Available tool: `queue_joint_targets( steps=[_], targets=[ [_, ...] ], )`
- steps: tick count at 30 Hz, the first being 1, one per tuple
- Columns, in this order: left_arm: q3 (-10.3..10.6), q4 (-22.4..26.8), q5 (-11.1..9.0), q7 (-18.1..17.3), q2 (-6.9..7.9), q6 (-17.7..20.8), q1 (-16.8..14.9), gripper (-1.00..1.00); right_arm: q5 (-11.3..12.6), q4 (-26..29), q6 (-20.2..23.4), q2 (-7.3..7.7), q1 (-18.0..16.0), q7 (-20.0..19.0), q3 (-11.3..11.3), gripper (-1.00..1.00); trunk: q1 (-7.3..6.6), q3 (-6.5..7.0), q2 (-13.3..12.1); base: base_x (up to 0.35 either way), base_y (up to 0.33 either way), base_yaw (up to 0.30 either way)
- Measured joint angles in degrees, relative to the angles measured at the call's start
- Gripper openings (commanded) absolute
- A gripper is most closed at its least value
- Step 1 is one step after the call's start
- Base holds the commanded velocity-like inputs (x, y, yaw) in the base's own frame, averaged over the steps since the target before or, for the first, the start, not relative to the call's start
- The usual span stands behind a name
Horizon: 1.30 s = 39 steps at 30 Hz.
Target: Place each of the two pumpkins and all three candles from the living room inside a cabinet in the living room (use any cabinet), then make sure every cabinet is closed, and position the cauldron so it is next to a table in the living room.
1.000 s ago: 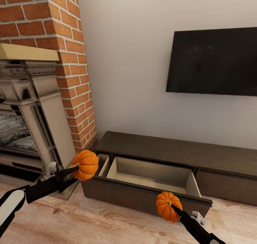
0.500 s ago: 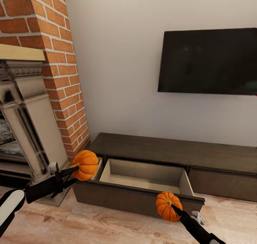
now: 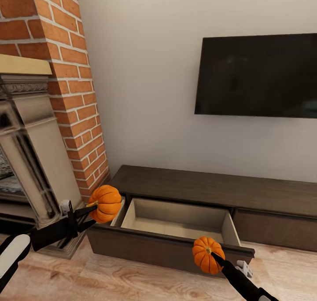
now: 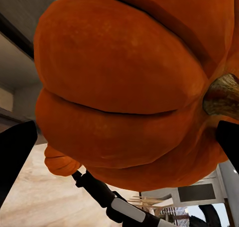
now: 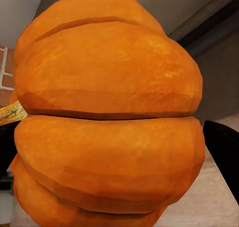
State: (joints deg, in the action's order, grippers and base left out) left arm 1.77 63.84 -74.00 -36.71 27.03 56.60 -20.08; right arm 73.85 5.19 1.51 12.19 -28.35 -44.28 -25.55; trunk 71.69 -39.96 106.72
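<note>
Orange pumpkins [image 3: 105, 203] [image 3: 208, 254] sit clamped in left hand [image 3: 90, 212] and right hand [image 3: 216, 259].

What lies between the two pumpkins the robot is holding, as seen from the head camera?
In the head view, the open drawer of the cabinet lies between the left pumpkin and the right pumpkin, its pale inside bare.

Even, soft light; clean renders on my screen.
I see no harsh glare, only faint shading inside the open drawer [image 3: 176, 219]. Both wrist feeds show each pumpkin [image 4: 129, 82] smooth, blocky, slightly soft up close.
</note>
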Motion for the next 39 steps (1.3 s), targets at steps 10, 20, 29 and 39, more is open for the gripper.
queue_joint_targets(
  steps=[10, 20, 29, 39],
  targets=[
    [0.0, 0.0, 0.0, 0.04, 0.0, 0.0, 0.0, -1.0, -1.07, 0.04, 0.66, 0.14, 0.0, 0.93, -0.29, -1.0, 0.0, 0.0, 0.0, 0.0, 0.0, 0.0],
    [0.02, -0.02, 0.12, 0.03, -0.01, -0.01, -0.02, -1.0, -9.66, 22.71, 16.54, 1.75, -0.08, 8.47, -1.52, -1.0, 0.0, 0.01, 0.0, 0.0, 0.0, 0.0],
    [-0.23, -2.6, 0.19, 0.1, 0.07, -0.08, 0.01, -1.0, -11.77, 36.53, 28.25, 2.0, -0.98, 24.12, 6.55, -1.0, 0.0, 0.0, 0.0, 0.0, 0.0, 0.0],
    [-0.03, -2.99, 2.89, 0.2, -0.48, -1.59, 0.01, -1.0, -12.25, 36.71, 28.1, 1.88, -4.24, 25.86, 8.8, -1.0, 0.0, 0.0, 0.0, 0.0, 0.0, 0.0]
  ],
)
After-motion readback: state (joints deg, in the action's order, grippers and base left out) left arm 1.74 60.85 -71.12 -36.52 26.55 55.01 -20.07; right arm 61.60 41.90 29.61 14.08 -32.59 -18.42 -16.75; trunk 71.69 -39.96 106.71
